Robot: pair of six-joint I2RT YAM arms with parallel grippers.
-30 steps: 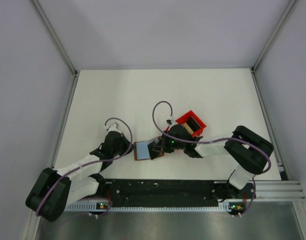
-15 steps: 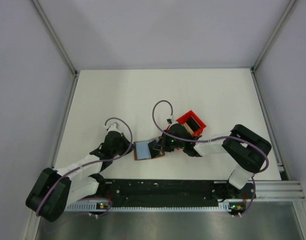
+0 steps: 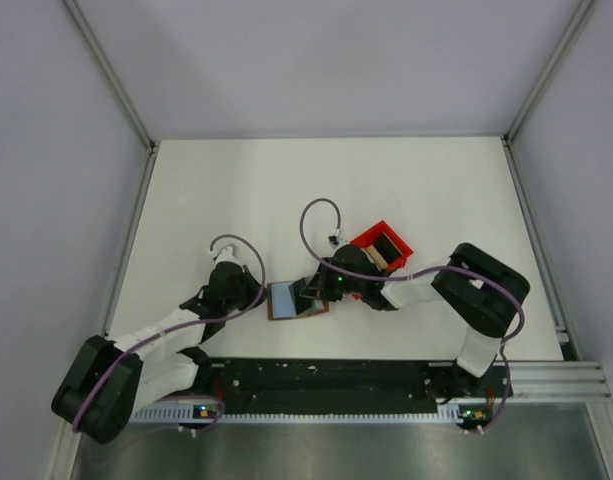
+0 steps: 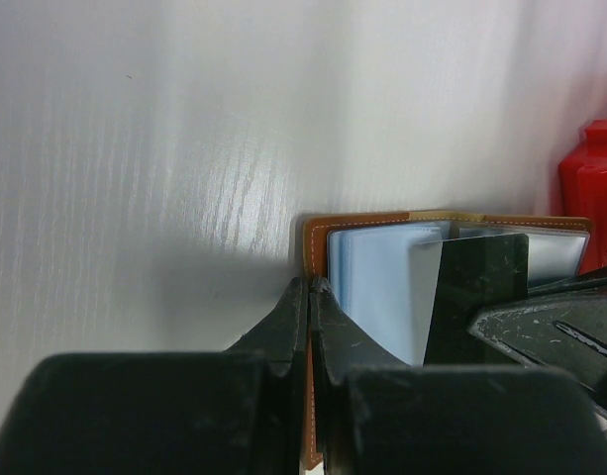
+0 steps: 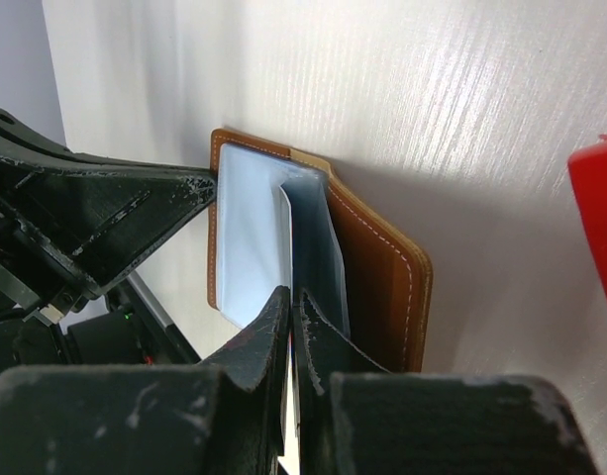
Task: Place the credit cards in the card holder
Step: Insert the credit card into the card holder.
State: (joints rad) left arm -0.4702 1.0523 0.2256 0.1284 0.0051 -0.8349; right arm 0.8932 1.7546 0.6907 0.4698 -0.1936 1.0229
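The card holder lies open on the white table, brown outside with pale grey-blue pockets. My left gripper is shut on its brown left edge. From the right, my right gripper is shut on one dark credit card. That card stands on edge over the open holder, its front end down among the pockets. In the right wrist view the card shows only edge-on between the fingers. No other credit cards are in view.
A red plastic bin stands just behind and right of the right gripper, close to its wrist. It shows at the right edge of both wrist views. White table stretches beyond the holder.
The right gripper has slid a little to the left with the dark card, farther over the open holder. The left gripper and the holder have stayed put.
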